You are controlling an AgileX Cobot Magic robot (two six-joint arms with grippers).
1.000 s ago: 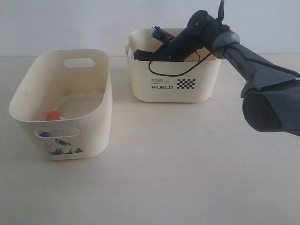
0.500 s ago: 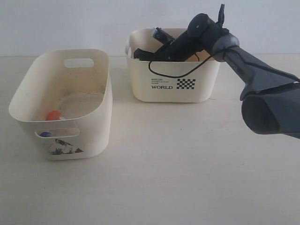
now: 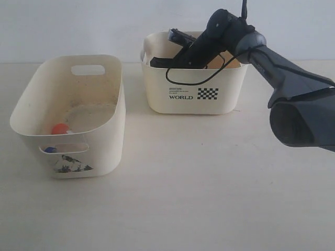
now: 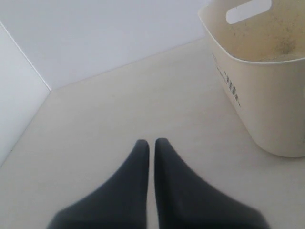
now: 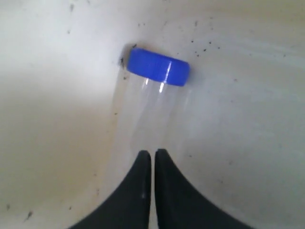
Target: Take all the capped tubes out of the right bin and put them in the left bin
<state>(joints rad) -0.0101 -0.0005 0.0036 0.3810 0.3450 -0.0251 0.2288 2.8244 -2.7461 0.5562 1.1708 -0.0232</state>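
Observation:
A clear capped tube with a blue cap lies on the floor of the right bin, the cream "WORLD" tub. My right gripper is shut, its tips at the tube's bottom end with nothing seen between them. In the exterior view the right arm reaches down into that bin, and its fingertips are hidden behind the rim. The left bin holds an orange-capped tube and a blue cap showing through the slot. My left gripper is shut and empty over the table beside the left bin.
A black cable loops down over the right bin's front wall. The right arm's large dark body hangs over the table at the right. Pale tabletop lies between and in front of the bins.
The right arm has shifted slightly inside the right bin. The bins and the tubes in the left bin have not moved.

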